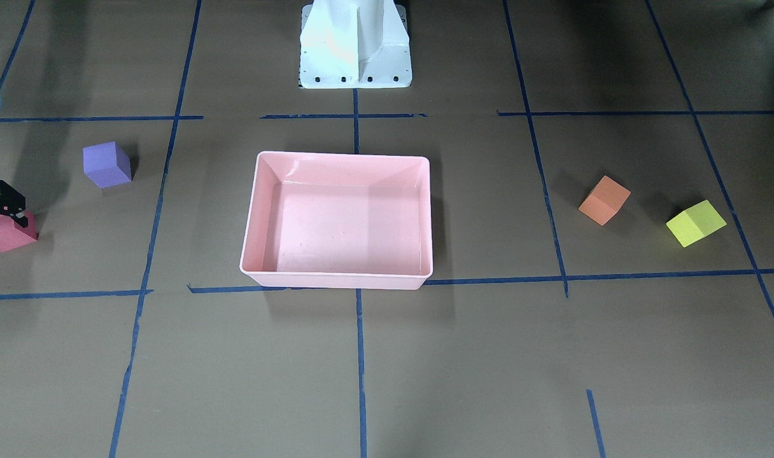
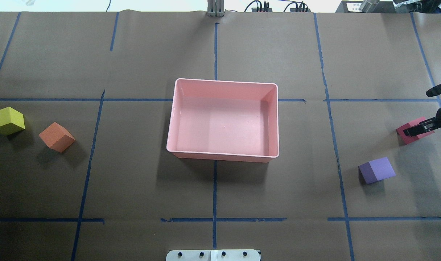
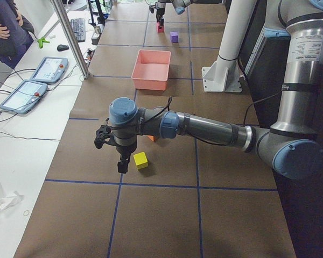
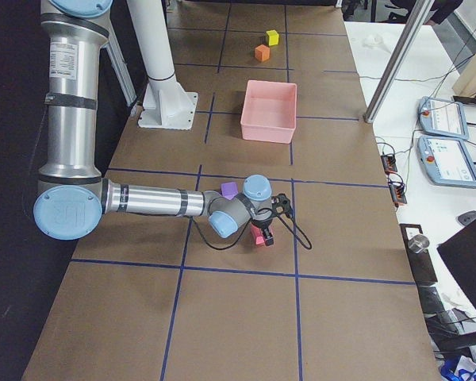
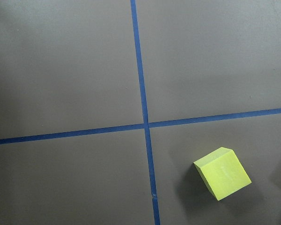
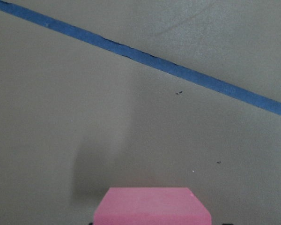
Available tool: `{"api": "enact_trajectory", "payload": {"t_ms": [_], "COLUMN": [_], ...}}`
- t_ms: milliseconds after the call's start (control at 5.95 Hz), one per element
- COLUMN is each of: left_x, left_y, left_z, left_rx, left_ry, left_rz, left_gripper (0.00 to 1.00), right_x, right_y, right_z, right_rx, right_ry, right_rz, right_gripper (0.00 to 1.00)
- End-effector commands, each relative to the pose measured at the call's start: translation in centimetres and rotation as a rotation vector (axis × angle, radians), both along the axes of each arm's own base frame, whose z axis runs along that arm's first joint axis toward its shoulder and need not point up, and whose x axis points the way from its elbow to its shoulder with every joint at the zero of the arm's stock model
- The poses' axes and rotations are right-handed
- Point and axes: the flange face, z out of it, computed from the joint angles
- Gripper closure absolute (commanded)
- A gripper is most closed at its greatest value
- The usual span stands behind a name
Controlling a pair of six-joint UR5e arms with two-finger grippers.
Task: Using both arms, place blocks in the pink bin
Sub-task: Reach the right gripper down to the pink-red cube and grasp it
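The pink bin [image 1: 336, 280] [image 2: 220, 155] stands empty at the table's middle. My right gripper [image 2: 418, 128] [image 1: 8, 213] is down on the red-pink block [image 2: 409, 135] [image 1: 2, 236], its fingers still wide but closing around the block; the block shows low in the right wrist view [image 6: 152, 206] and rests on the table. The purple block [image 2: 376, 169] lies near it. The orange block [image 2: 56, 136] and the yellow-green block [image 2: 6, 120] [image 5: 222, 173] lie on the other side. My left gripper [image 3: 121, 165] hangs just beside the yellow-green block; I cannot tell whether it is open.
The white pedestal base [image 1: 355, 44] stands behind the bin. Blue tape lines grid the brown table cover. A metal post [image 3: 70, 37] and control tablets [image 3: 43, 70] stand on the operators' side bench.
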Motion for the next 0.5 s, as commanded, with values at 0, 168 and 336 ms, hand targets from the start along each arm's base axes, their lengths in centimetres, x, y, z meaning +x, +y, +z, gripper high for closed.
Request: {"api": "enact_trajectory", "payload": {"t_ms": [0,168,336], "left_x": [0.0,0.0,0.0], "left_y": [0.0,0.0,0.0], "left_z": [0.0,0.0,0.0], "left_rx": [0.000,0.000,0.000], "left_ry": [0.000,0.000,0.000], "left_rz": [0.000,0.000,0.000], "left_gripper": [0.00,0.00,0.00], "right_x": [-0.6,-1.0,-2.1], "right_y": [-0.5,-1.9,-4.3], "right_z": [-2.2,-7.5,-15.8], "right_rx": [0.022,-0.005,-0.044], "right_ry": [-0.024,-0.042,-0.040], "right_rz": [-0.006,0.032,0.062], "right_gripper": [0.95,0.98,0.98]}}
